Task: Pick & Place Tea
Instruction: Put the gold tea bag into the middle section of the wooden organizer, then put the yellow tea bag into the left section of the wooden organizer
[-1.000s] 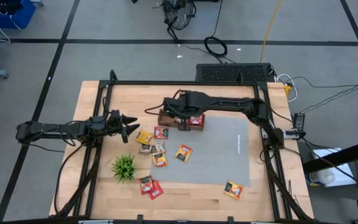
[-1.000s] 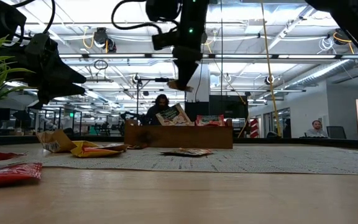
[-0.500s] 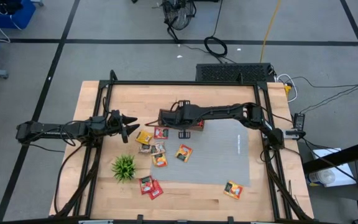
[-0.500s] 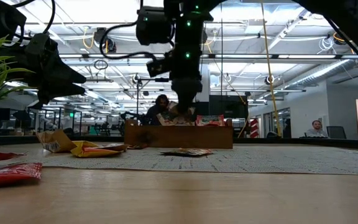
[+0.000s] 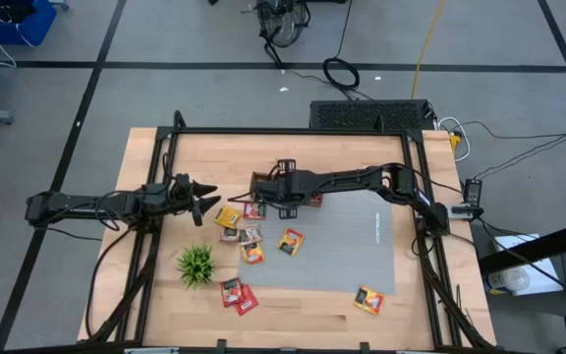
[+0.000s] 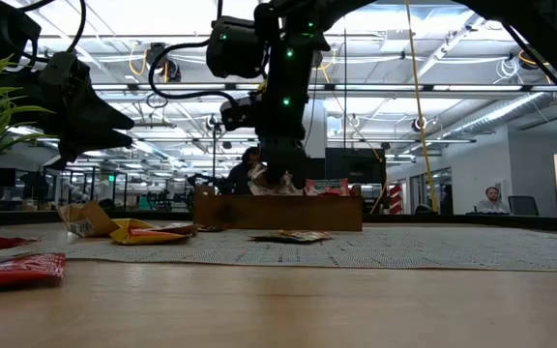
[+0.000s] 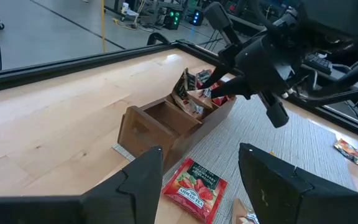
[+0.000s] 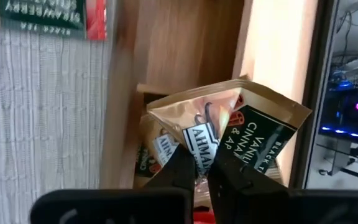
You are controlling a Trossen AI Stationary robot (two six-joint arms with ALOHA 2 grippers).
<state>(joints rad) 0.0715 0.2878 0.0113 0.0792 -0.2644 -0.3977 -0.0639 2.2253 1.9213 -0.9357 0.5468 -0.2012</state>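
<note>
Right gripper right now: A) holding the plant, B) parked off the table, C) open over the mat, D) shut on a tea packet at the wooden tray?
D: the right gripper is pinched shut on a tea packet over the wooden tray, as the right wrist view shows.

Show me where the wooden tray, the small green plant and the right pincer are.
wooden tray (image 7: 143, 127), left wrist view, its near end wall.
small green plant (image 5: 197, 263), high view, middle of its leaves.
right pincer (image 8: 201, 167), right wrist view, between its fingertips.
</note>
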